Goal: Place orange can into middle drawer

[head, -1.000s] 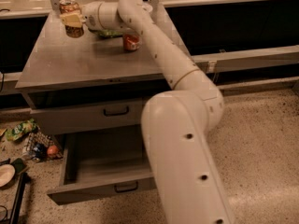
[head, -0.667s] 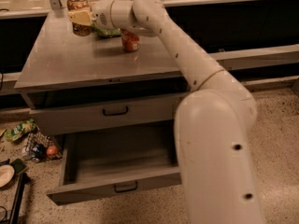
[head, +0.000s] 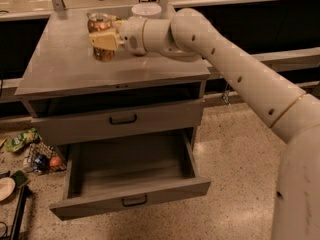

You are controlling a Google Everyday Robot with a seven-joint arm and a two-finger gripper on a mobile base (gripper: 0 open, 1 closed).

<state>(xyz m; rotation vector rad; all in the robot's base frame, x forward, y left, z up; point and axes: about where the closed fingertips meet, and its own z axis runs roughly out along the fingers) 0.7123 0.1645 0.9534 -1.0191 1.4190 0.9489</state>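
The orange can (head: pixel 103 53), mottled brown-gold with a silver top, is upright over the left back part of the grey cabinet top (head: pixel 65 69). My gripper (head: pixel 104 39) reaches in from the right, and its tan fingers (head: pixel 107 40) are closed around the can's middle. The can hangs above the top. The middle drawer (head: pixel 131 198) stands pulled open below, its inside bare. The like drawer above it (head: pixel 122 120) is closed.
A white bowl (head: pixel 146 9) sits at the back of the cabinet top, behind my wrist. My arm (head: pixel 235 69) spans the cabinet's right side. On the floor at left lie a green packet (head: pixel 20 139), a wire basket with small items (head: pixel 44 158) and a plate (head: pixel 6 188).
My gripper and the orange can have moved right and toward the cabinet's front. The red-orange can that showed beside my wrist is now hidden.
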